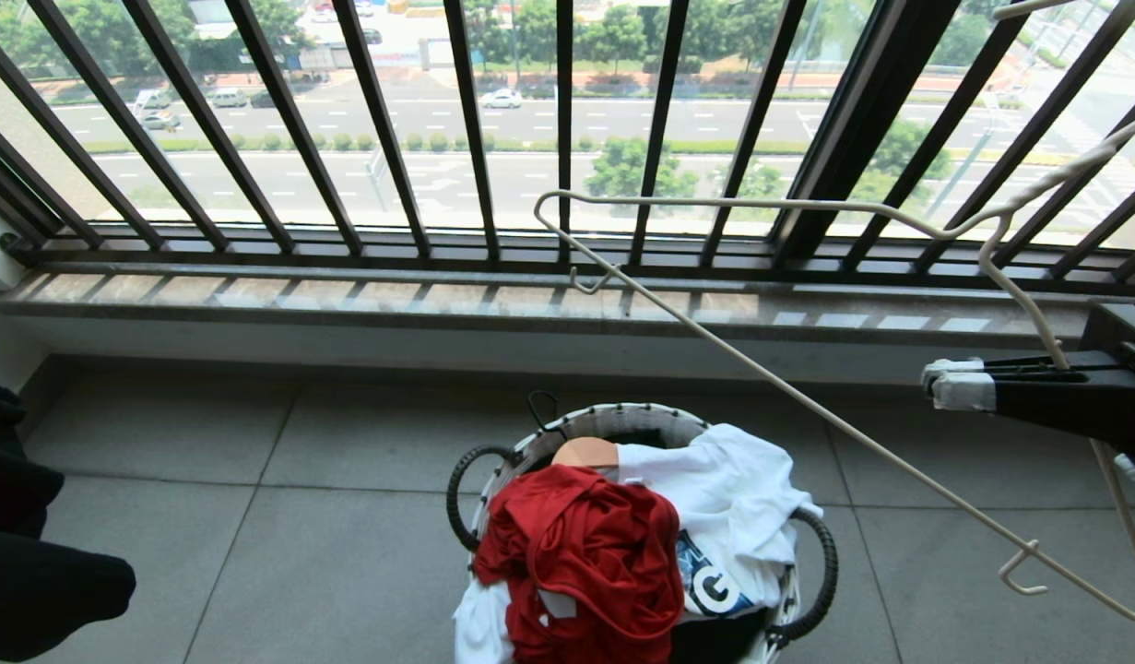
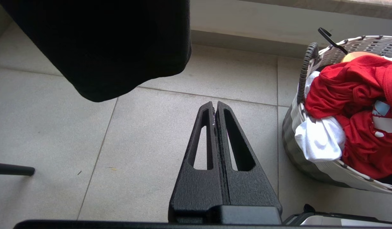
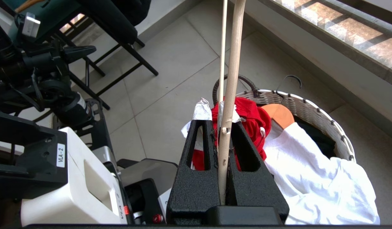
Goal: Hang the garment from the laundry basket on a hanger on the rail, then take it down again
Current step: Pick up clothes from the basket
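The red garment (image 1: 585, 553) lies crumpled on top of the laundry basket (image 1: 613, 420), low in the middle of the head view. My right gripper (image 1: 956, 383) is at the right, above and to the right of the basket, shut on the off-white wire hanger (image 1: 807, 406), which slants across in front of the window. In the right wrist view the hanger (image 3: 229, 95) stands clamped in the right gripper (image 3: 219, 119), with the garment (image 3: 253, 117) and basket (image 3: 310, 105) beyond. My left gripper (image 2: 215, 106) is shut and empty over the floor, left of the basket (image 2: 367, 43) and garment (image 2: 352, 92). The rail is out of view.
A white shirt with a dark print (image 1: 742, 498) and a wooden hanger (image 1: 585, 452) share the basket. A black railing (image 1: 567, 120) and stone ledge (image 1: 530, 304) close the far side. Dark cloth (image 1: 32, 572) hangs at the left. The robot's base (image 3: 71, 178) and black chair legs (image 3: 119, 54) stand behind.
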